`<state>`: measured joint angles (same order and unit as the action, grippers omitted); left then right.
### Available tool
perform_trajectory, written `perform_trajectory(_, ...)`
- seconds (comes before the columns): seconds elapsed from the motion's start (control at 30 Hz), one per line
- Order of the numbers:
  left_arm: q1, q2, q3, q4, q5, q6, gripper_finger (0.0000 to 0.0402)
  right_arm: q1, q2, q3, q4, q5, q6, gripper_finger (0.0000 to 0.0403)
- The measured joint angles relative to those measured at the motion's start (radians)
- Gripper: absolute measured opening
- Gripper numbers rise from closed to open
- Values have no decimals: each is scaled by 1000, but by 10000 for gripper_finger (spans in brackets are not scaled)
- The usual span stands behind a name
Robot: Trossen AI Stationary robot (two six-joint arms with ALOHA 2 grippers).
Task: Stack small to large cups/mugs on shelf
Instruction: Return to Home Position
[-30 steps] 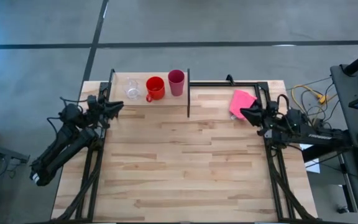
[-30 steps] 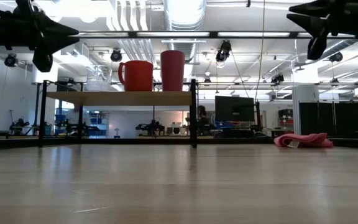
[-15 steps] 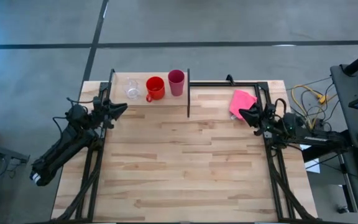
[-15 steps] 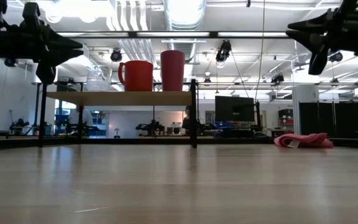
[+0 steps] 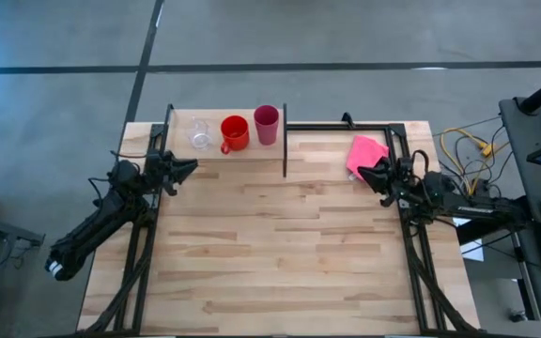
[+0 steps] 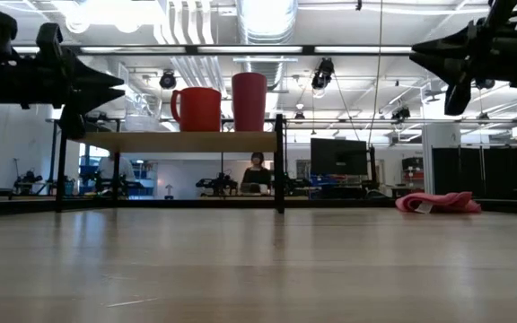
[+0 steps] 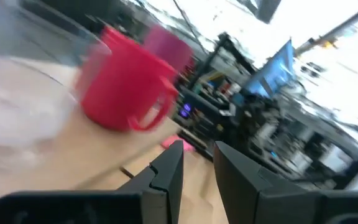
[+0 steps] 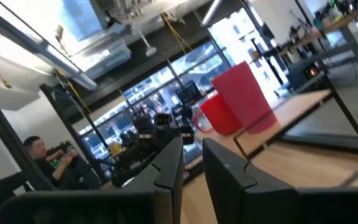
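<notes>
On the light wooden shelf (image 5: 181, 125) at the table's far left stand, in a row from left to right, a clear glass cup (image 5: 200, 134), a red mug (image 5: 235, 133) with its handle to the left, and a magenta tumbler (image 5: 266, 124). In the low view the red mug (image 6: 197, 109) and the tumbler (image 6: 249, 101) stand upright on the shelf board (image 6: 178, 142). My left gripper (image 5: 193, 166) hovers in the air just near of the shelf's left end, slightly open and empty. My right gripper (image 5: 363, 172) hovers beside a pink cloth (image 5: 365, 153), slightly open and empty.
The shelf has thin black posts at its ends (image 6: 279, 161). A black metal frame (image 5: 346, 126) runs along the far edge at the right. The pink cloth (image 6: 438, 202) lies on the table at the far right. People show in the room behind (image 6: 257, 172).
My left gripper has gone down and a little toward the table's right and near edge, staying slightly open. My right gripper has shifted slightly toward the table's left. The cups have stayed where they were.
</notes>
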<state>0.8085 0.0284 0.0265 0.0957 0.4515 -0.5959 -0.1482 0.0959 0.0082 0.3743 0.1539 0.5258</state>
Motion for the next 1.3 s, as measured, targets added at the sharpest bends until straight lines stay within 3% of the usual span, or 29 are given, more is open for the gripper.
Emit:
perform_trajectory(0.13,-1,0,-10,2,98,6,75,0,15,0,-24,0,42,56)
perform_trajectory(0.23,-2,0,-14,4,107,2,75,0,24,0,-26,1,50,56)
perform_trajectory(0.47,-6,5,-18,79,10,20,75,0,25,1,-18,6,50,56)
perform_trajectory(0.9,-6,73,-12,272,-65,61,75,0,25,1,-18,84,33,56)
perform_trajectory(1.03,-6,108,-10,369,-65,55,75,0,25,1,-18,84,30,56)
perform_trajectory(1.3,-45,190,10,375,-16,53,75,0,25,1,-18,84,22,56)
